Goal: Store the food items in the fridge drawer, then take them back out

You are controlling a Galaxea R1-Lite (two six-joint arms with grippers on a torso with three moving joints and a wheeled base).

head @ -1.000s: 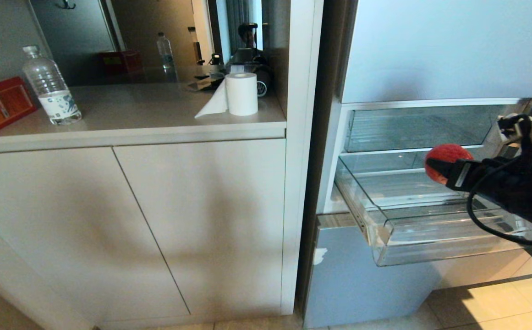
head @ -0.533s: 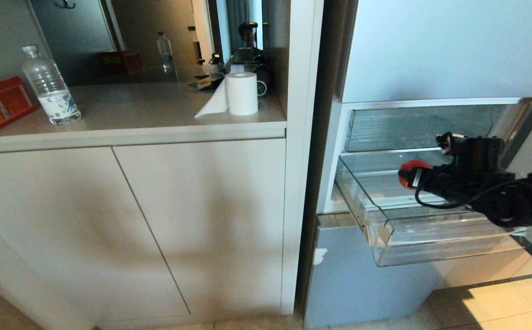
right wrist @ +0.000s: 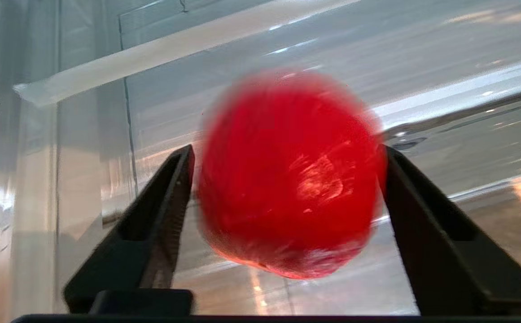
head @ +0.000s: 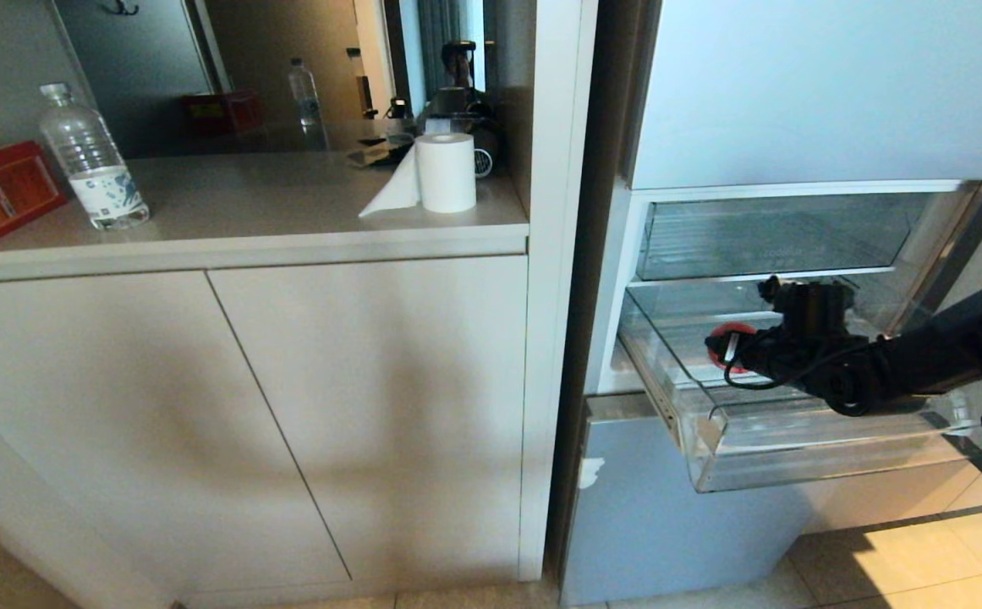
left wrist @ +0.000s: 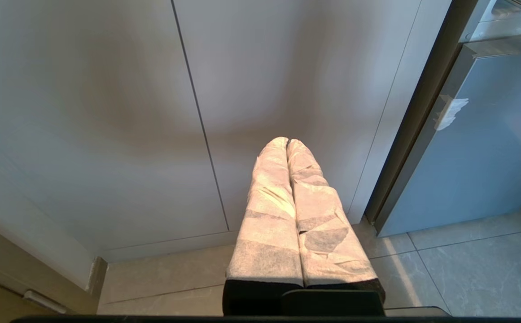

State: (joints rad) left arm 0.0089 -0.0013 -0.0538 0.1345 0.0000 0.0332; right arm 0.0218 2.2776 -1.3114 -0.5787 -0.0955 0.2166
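Red fruit inside the pulled-out fridge drawer (head: 829, 440)

The right gripper (head: 723, 348) reaches into the drawer, the red fruit (right wrist: 289, 172) between its spread fingers (right wrist: 164, 215); contact cannot be told. Left of the drawer, the left gripper (left wrist: 287, 142) hangs pressed closed, empty, before the cabinet doors (left wrist: 107, 112).

No text, brand or number can be read anywhere in these views. The red box (head: 0, 191) at the left edge of the tabletop (head: 288, 211) carries a yellow label, and the water bottle (head: 95, 161) just beside it wears a white and blue wrap, but the print on both is too small to make out. A faint mark sits on the front of the upper clear drawer (head: 765, 237) in the fridge, also illegible.
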